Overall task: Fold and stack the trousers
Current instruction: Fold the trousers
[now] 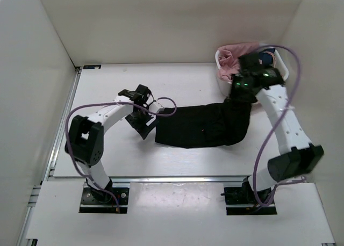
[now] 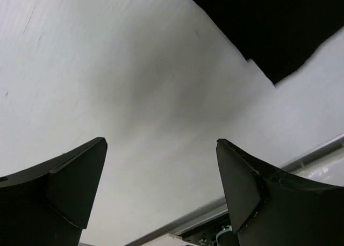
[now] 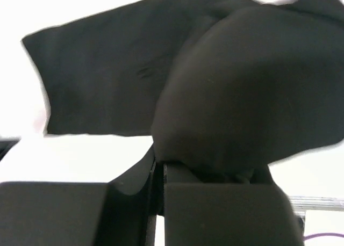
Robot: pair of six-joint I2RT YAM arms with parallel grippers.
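Note:
Black trousers point(image 1: 201, 125) lie stretched across the middle of the white table point(image 1: 107, 154). My right gripper point(image 1: 238, 98) is shut on their right end and holds that end lifted; in the right wrist view the cloth point(image 3: 236, 106) bulges over my closed fingers point(image 3: 226, 203). My left gripper point(image 1: 144, 127) is open and empty just left of the trousers' left edge. In the left wrist view its two fingers point(image 2: 252, 187) frame bare table, with a black corner of the trousers point(image 2: 279, 31) at the upper right.
A white basket point(image 1: 221, 74) at the back right holds pink clothing point(image 1: 236, 52) and something dark blue point(image 1: 266, 57). White walls enclose the table at the back and both sides. A metal rail point(image 1: 177, 179) runs along the near edge.

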